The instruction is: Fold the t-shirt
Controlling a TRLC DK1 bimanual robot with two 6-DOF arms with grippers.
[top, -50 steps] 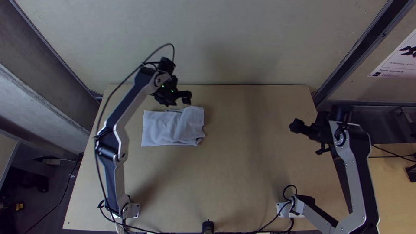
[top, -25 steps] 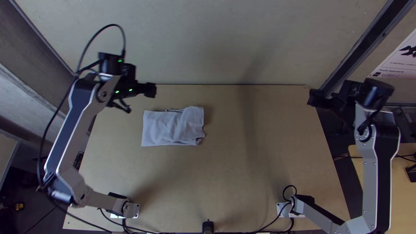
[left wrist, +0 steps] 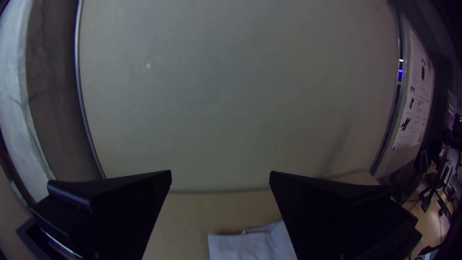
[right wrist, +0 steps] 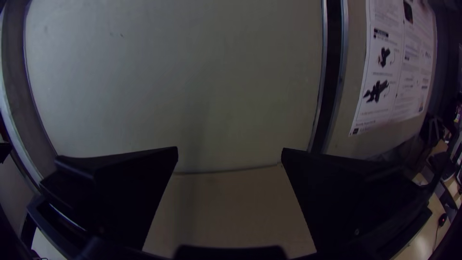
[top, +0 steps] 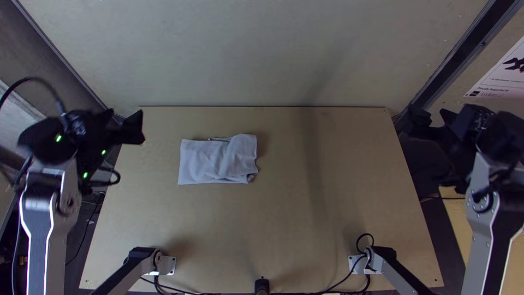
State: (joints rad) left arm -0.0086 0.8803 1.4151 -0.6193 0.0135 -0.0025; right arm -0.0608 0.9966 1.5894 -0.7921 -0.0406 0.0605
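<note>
The light grey t-shirt (top: 217, 160) lies folded into a small rectangle, left of the table's middle, with a few wrinkles and an uneven right edge. My left gripper (top: 129, 153) is raised off the table's left edge, apart from the cloth. In the left wrist view, my left gripper (left wrist: 220, 180) stands open with nothing between its fingers, and part of the t-shirt (left wrist: 248, 244) shows beyond. My right gripper (top: 423, 150) is off the table's right edge, far from the shirt. In the right wrist view, my right gripper (right wrist: 230, 151) is open and holds nothing.
Wooden table surface (top: 305, 218) stretches around the shirt. A pale wall panel (top: 262, 54) rises behind the table's far edge. A poster (top: 499, 74) hangs at the right. Cables (top: 338, 281) run along the near edge between the arm bases.
My left gripper has moved away from above the shirt to beyond the table's left edge. The right arm has risen higher. The t-shirt has stayed put.
</note>
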